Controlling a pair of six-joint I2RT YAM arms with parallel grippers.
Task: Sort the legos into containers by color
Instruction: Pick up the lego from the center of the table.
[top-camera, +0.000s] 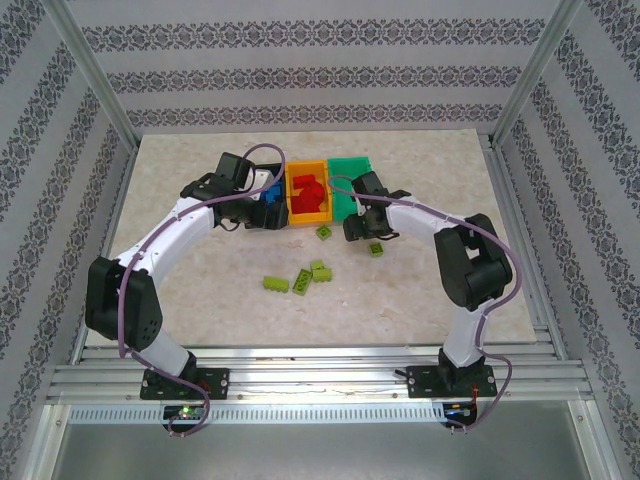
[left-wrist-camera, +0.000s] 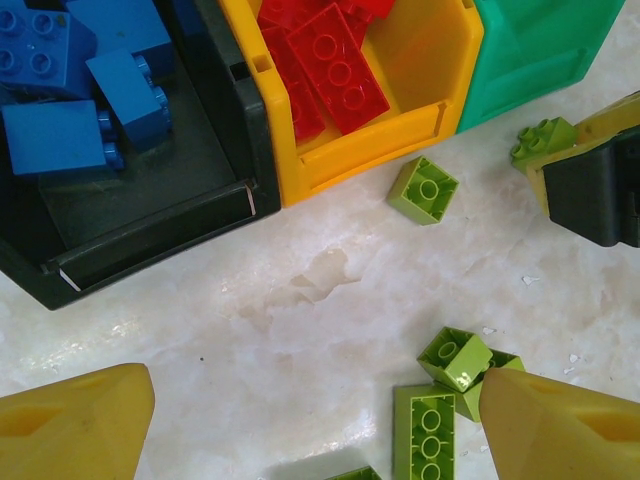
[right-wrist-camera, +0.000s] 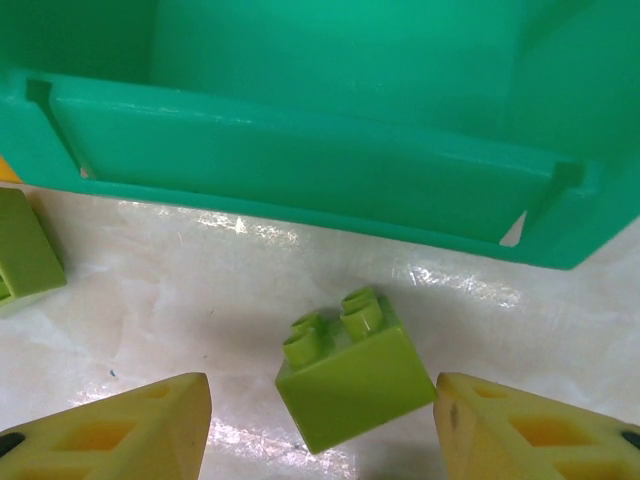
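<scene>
Three bins stand in a row: the black bin (top-camera: 268, 203) (left-wrist-camera: 150, 230) with blue legos (left-wrist-camera: 60, 90), the orange-yellow bin (top-camera: 308, 190) (left-wrist-camera: 440, 60) with red legos (left-wrist-camera: 335, 65), and the green bin (top-camera: 352, 178) (right-wrist-camera: 330, 170). My left gripper (top-camera: 268, 216) (left-wrist-camera: 315, 400) is open over bare table in front of the black bin, with lime legos (left-wrist-camera: 440, 400) by its right finger. My right gripper (top-camera: 362, 228) (right-wrist-camera: 320, 410) is open just before the green bin. A lime brick (right-wrist-camera: 345, 370) lies tilted between its fingers, close to the right one.
More lime legos lie loose on the table: one (top-camera: 325, 233) (left-wrist-camera: 424, 190) before the orange-yellow bin, one (top-camera: 375, 249) beside my right gripper, and a cluster of four (top-camera: 300, 278) mid-table. The metal frame posts (top-camera: 95, 90) border the table.
</scene>
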